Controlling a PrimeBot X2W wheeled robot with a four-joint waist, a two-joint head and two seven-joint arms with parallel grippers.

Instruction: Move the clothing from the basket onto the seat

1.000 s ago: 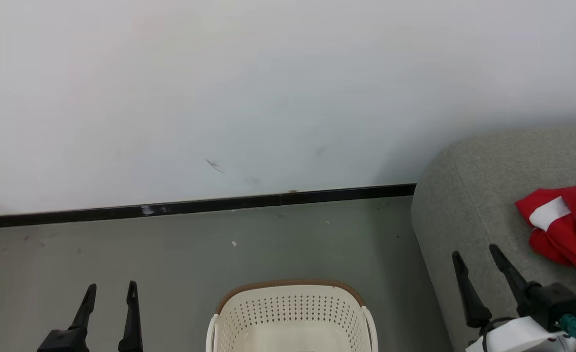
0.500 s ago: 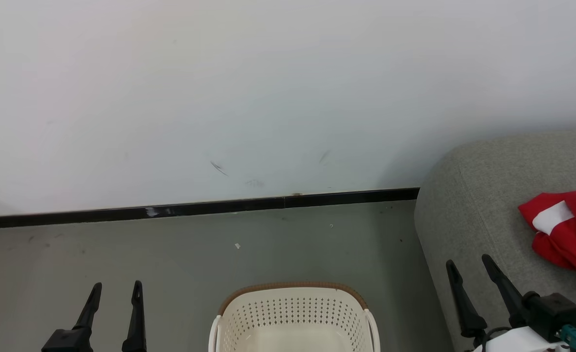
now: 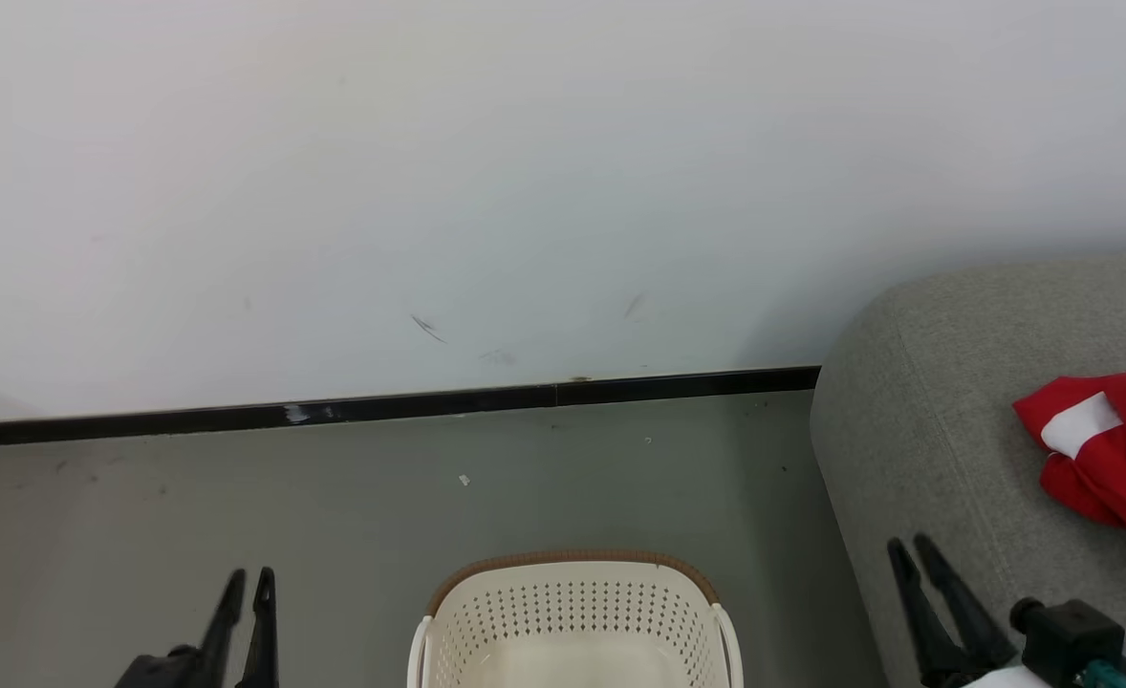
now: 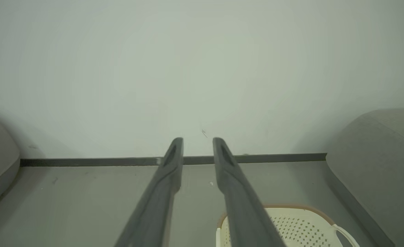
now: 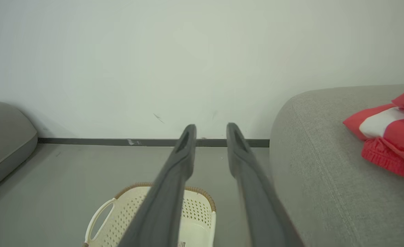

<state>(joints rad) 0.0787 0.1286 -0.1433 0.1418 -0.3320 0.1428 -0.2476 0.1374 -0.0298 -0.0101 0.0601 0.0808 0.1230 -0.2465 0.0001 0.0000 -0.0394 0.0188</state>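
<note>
At your lower left, the left gripper hangs over bare floor beside the basket. Its two dark fingers are parted by a narrow gap with nothing between them, so it is released and empty, probably parked because there is no work for it here. In the middle, the basket stands on the floor in front of the wall's dark skirting strip. The part of its inside you can see is pale plastic with no red cloth in it, though its near end is cut off. To the right, the right gripper sits low against the seat's front edge, fingers likewise slightly apart and gripping nothing, which reads as an arm pulled clear after a drop. Furthest right, the seat carries the clothing, crumpled on top of the cushion near the frame edge and well apart from both grippers, so from what shows, the move looks done. Against a second ago, both pairs of fingers have drawn much closer together, the right gripper has sunk lower in the head view, and the whole scene has drifted slightly, which is the camera shifting; basket and clothing lie as they did.
</note>
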